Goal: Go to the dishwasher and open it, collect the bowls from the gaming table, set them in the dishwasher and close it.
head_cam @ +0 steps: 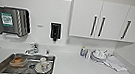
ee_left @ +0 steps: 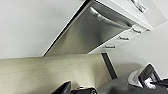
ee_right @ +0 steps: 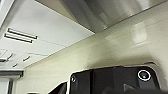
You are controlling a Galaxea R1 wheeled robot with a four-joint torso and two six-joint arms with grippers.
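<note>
At kitchen table, dishwasher front seen closed from the left wrist

Head view: white table [head_cam: 79,66] with steel sink [head_cam: 1,65] holding dishes, tap [head_cam: 33,48] behind it, paper towel dispenser [head_cam: 11,20] and dark soap dispenser [head_cam: 55,31] on wall, white wall cabinets [head_cam: 108,20] with bar handles, stacked plates [head_cam: 98,56] and cloth [head_cam: 116,63] at the far end. Left wrist view: dishwasher [ee_left: 85,35] brushed steel panel with bar handle, set flush beside white drawers [ee_left: 125,37], above pale floor [ee_left: 50,72]. Claw state, left and right: cannot tell
</note>
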